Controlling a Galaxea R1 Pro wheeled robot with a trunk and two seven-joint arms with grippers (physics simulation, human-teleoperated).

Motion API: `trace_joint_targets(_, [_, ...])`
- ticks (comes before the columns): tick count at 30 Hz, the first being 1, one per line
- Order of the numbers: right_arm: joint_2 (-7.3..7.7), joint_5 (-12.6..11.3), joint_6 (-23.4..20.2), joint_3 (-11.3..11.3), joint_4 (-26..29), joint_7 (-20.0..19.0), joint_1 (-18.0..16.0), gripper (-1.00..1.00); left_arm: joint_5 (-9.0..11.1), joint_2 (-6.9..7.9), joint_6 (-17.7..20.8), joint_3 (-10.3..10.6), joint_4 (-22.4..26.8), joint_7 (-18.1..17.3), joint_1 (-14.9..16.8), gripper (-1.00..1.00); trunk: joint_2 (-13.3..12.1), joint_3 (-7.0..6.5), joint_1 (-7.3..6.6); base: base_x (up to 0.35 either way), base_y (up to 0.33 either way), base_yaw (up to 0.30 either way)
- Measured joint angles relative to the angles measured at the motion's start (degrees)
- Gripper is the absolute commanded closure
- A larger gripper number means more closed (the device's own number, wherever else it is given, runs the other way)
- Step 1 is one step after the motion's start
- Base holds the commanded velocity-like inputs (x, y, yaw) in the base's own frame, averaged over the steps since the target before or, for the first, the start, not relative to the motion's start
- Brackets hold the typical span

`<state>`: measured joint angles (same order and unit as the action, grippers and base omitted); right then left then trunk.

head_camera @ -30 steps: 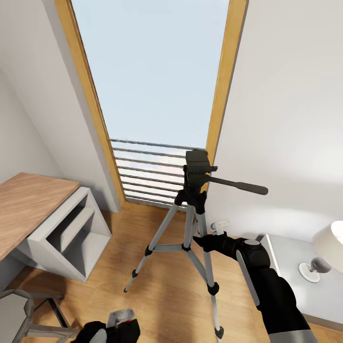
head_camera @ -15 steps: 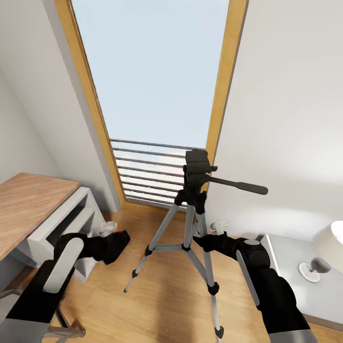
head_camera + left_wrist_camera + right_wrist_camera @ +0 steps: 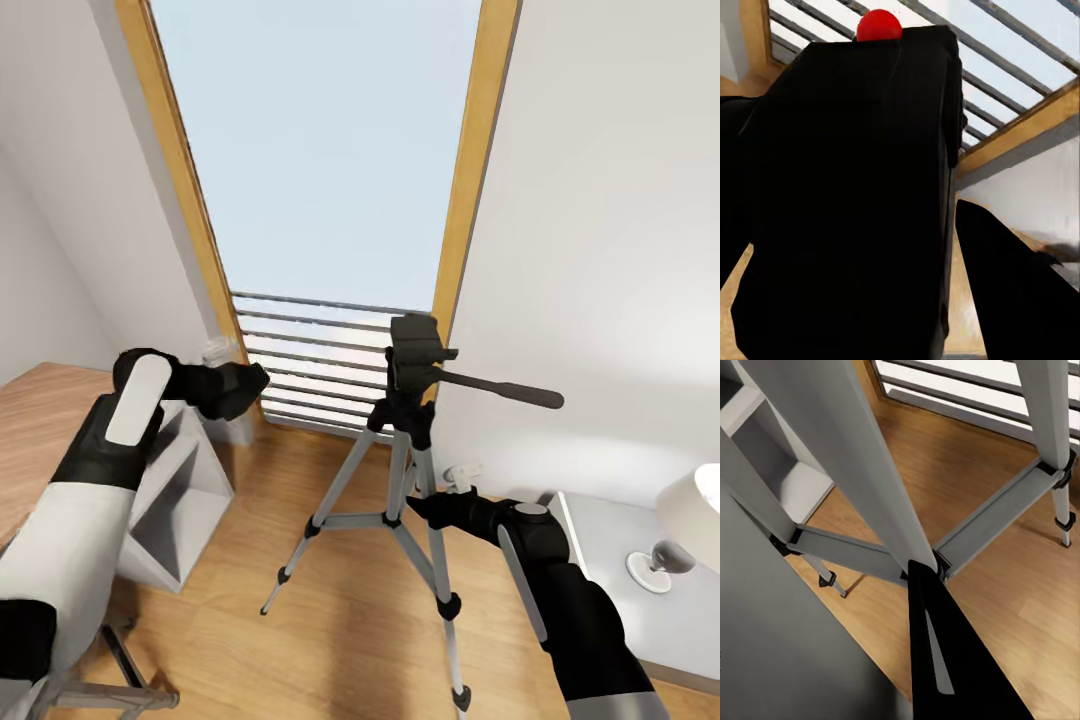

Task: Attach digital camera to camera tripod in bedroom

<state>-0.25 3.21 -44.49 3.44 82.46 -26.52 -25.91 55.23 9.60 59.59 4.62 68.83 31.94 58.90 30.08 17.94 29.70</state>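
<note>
At centre of the head view, the camera tripod (image 3: 405, 470) stands upright on the light wood floor (image 3: 330, 610), its three silver-grey legs spread and its black head carrying a long pan handle (image 3: 500, 389) that points right. Behind it is a tall wood-framed window (image 3: 320, 150) with a horizontal railing (image 3: 300, 345) across its lower part. The right claw (image 3: 418, 503) is at the tripod's centre column, where the grey braces meet; whether the fingers grip the column cannot be told from this view. The left claw (image 3: 240, 385) is raised at left, well apart from the tripod head and at about the same height; its dark tip hides what it carries. A wooden tabletop (image 3: 30, 430) and a grey shelf unit (image 3: 175, 490) lie at left. A white lamp (image 3: 690, 520) stands on a grey surface at right.

Left wrist view: the digital camera (image 3: 855, 195) is clamped between the fingers (image 3: 1012, 292) of the left claw, its red button (image 3: 879, 25) on the upper edge, with the window railing beyond.

Right wrist view: one dark finger (image 3: 945, 652) of the right claw lies against the junction of the tripod's centre column and its grey braces (image 3: 997, 514). The claw's opening cannot be told.
</note>
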Motion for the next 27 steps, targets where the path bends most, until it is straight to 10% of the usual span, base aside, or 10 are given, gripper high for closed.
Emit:
trace_joint_targets(4, [-0.04, 0.1, -0.4, 0.0, 0.3, 0.0, 0.0, 1.0, 2.0, -1.21, 0.0, 0.0, -9.4, 0.0, 10.1, 1.0, 0.0, 0.0, 0.02, 0.0, 0.0, 0.0])
trace_joint_targets(5, [-0.1, 0.1, -0.5, 0.0, 0.4, 0.0, 0.0, 1.0, 3.6, -4.09, 0.3, -0.1, -18.6, 0.1, 17.6, 1.0, 0.0, 0.02, 0.02, 0.0, 0.0, 0.0])
trace_joint_targets(7, [-0.09, 0.1, -0.4, 0.0, 0.2, 0.0, 0.0, 1.0, 6.2, -6.75, -0.2, -0.1, -15.7, 0.1, 22.9, 1.0, 0.0, 0.0, -0.01, 0.0, 0.0, 0.0])
trace_joint_targets(16, [0.25, -0.2, -0.5, -0.1, 0.4, -0.1, 0.0, 1.0, 7.8, -16.37, 0.0, 0.1, -21.3, 0.1, 33.5, 1.0, 0.0, 0.01, 0.0, 0.0, 0.0, 0.0])
trace_joint_targets(27, [0.31, -0.2, -0.6, 0.0, 0.5, -0.1, 0.0, 1.0, 8.0, -18.28, -0.1, 0.0, -31.4, -0.2, 43.0, 1.0, 0.0, 0.02, 0.01, 0.0, 0.0, 0.0])
